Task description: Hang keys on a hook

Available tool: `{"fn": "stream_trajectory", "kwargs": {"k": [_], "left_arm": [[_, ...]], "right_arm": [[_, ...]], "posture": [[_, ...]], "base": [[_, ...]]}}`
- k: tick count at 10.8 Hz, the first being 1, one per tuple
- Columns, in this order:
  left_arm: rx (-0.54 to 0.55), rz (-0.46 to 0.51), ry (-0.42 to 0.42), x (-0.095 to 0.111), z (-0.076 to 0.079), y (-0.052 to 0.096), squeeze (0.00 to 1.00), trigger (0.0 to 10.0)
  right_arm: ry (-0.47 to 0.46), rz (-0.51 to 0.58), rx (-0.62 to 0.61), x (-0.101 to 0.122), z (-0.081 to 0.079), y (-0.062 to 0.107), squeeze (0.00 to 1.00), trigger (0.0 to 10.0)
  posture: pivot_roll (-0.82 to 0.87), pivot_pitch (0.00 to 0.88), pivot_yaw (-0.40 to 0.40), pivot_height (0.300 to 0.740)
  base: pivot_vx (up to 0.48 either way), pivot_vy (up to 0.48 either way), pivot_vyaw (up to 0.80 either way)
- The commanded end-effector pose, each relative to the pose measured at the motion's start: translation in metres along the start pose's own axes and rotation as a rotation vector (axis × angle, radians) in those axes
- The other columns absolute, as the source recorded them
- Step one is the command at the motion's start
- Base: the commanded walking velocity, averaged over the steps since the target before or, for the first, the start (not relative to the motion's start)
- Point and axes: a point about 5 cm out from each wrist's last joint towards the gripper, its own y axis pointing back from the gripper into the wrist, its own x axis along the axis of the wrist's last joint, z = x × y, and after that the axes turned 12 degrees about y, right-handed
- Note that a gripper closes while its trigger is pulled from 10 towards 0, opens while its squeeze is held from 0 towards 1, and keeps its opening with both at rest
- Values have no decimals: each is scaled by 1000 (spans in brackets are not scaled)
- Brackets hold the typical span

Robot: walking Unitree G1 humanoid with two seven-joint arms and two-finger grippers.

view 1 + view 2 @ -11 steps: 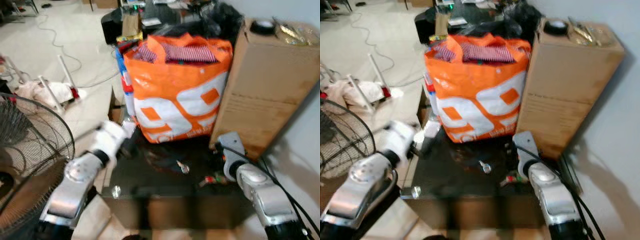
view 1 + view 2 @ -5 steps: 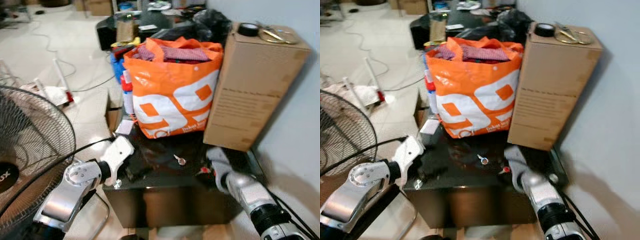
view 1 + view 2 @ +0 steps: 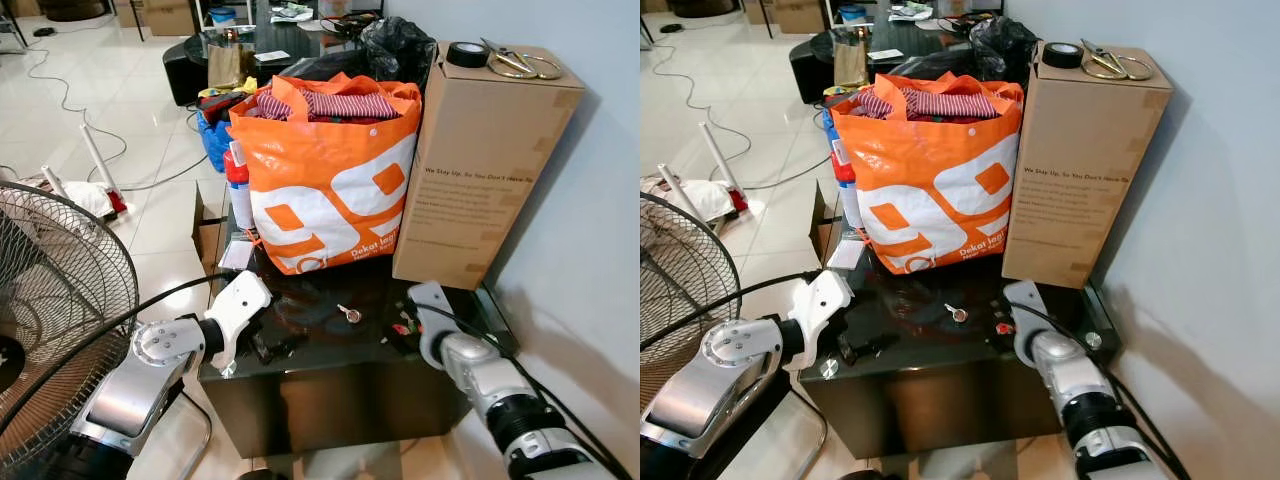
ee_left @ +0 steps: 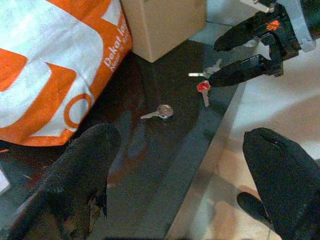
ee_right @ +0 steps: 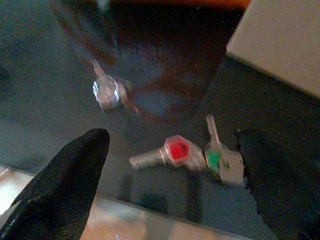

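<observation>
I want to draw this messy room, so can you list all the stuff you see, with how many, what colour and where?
Keys: two, red and green heads, near the table's right front edge
Single key: one, silver, mid-table
Table: one, black and glossy, in front of the robot
Shopping bag: one, orange and white, stuffed with clothes, at the table's back
Cardboard box: one, brown, right of the bag
Tape roll: one, black, on the box
Scissors: one pair, on the box
Fan: one, black wire cage, on the left
Left gripper: jaws open, at the table's left front
Right gripper: jaws open, around the two keys
</observation>
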Motion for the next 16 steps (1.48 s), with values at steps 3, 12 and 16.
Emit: {"fn": "stream_trajectory", "kwargs": {"k": [3, 12, 16], "left_arm": [[342, 282, 89, 25, -23, 7, 0, 10000], [592, 419, 141, 30, -27, 14, 0, 10000], [612, 419, 137, 29, -30, 18, 0, 10000]], "right_arm": [[-113, 286, -31, 34, 12, 24, 0, 10000], [-214, 401, -331, 52, 21, 80, 0, 10000], [-201, 388, -326, 56, 19, 77, 0, 10000]], "posture": [[-29, 0, 41, 740], [-39, 0, 56, 740], [-17, 0, 35, 740]], "base": [[0, 0, 0], [72, 0, 0], [349, 0, 0]]}}
